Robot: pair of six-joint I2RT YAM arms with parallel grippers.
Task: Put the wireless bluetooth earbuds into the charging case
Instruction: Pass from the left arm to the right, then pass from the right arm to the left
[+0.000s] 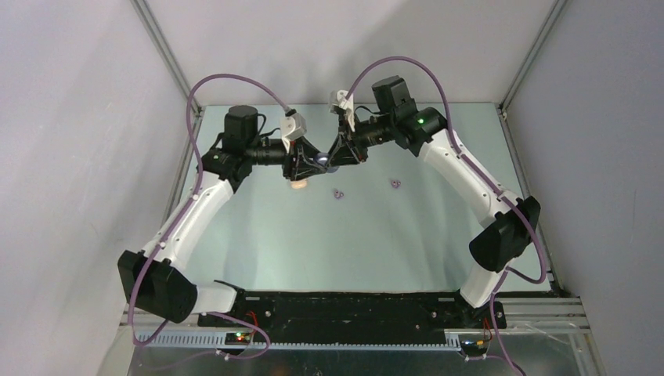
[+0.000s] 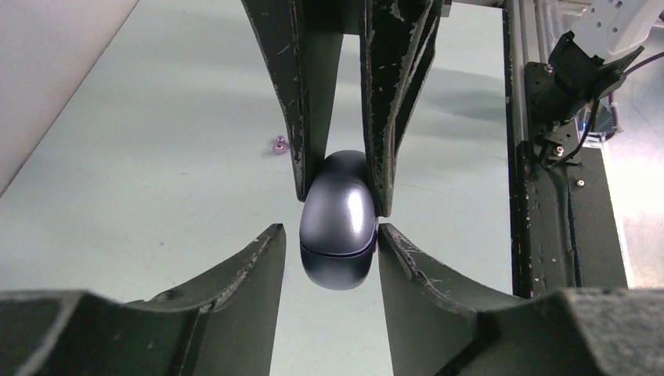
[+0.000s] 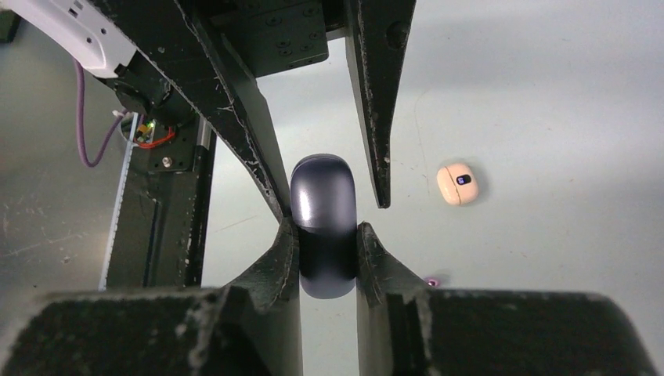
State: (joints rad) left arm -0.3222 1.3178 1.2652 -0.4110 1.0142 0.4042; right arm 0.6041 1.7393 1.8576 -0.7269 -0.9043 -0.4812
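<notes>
A dark purple-grey charging case (image 1: 322,161), lid shut, is held above the table between both grippers. My right gripper (image 3: 327,229) is shut on the case (image 3: 322,211). My left gripper (image 2: 329,231) is open around the case (image 2: 338,227): one finger touches its side, and the other stands a little apart. Two purple earbuds lie on the table, one (image 1: 337,193) near the middle and one (image 1: 395,184) further right. One purple earbud (image 2: 279,143) shows in the left wrist view and one (image 3: 433,280) in the right wrist view. No cream-white earbuds are in view.
A cream-white case (image 3: 458,183) lies closed on the table, under the left gripper in the top view (image 1: 296,186). The arm bases and a black rail (image 1: 344,309) run along the near edge. Grey walls enclose the table.
</notes>
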